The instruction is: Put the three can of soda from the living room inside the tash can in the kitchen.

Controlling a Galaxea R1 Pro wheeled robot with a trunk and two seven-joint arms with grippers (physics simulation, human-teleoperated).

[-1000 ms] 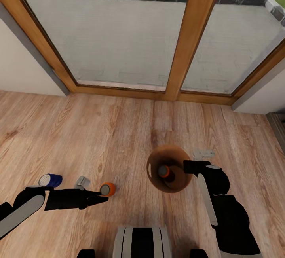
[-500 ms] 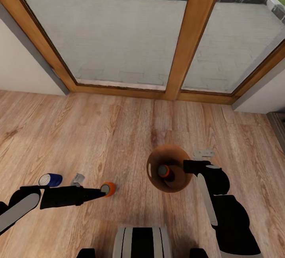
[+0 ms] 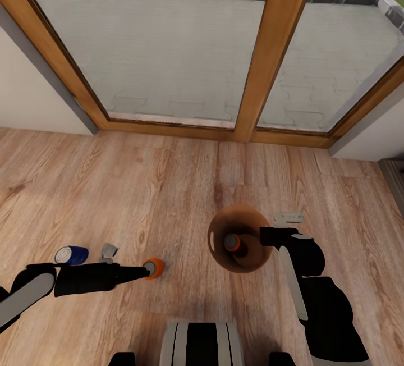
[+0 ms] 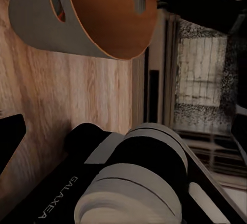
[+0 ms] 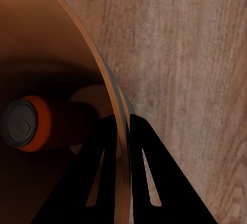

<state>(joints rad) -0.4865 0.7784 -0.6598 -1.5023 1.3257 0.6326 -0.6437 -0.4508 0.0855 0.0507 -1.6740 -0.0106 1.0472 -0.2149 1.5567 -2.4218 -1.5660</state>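
Note:
The tash can (image 3: 238, 239) stands on the wood-plank floor, and my right gripper (image 3: 264, 237) is shut on its rim; in the right wrist view the fingers (image 5: 100, 162) straddle the bin wall (image 5: 77, 44). One orange can of soda (image 3: 231, 242) lies inside the bin (image 5: 31, 123). A second orange can (image 3: 152, 268) lies on the floor, with my left gripper (image 3: 143, 270) open and its tips at the can's silvery top. A dark blue can (image 3: 71, 254) lies on the floor further left. The left wrist view looks across at the bin (image 4: 103, 23).
Wood-framed glass doors (image 3: 269, 51) close off the living room ahead, with white wall (image 3: 33, 102) on either side. My own base (image 3: 199, 343) sits at the bottom centre, also seen in the left wrist view (image 4: 139, 177). Open floor lies between the cans and the doors.
My left gripper has swung slightly up toward the orange can on the floor, so its tips now meet the can's end. The cans, the bin and my right arm have stayed put.

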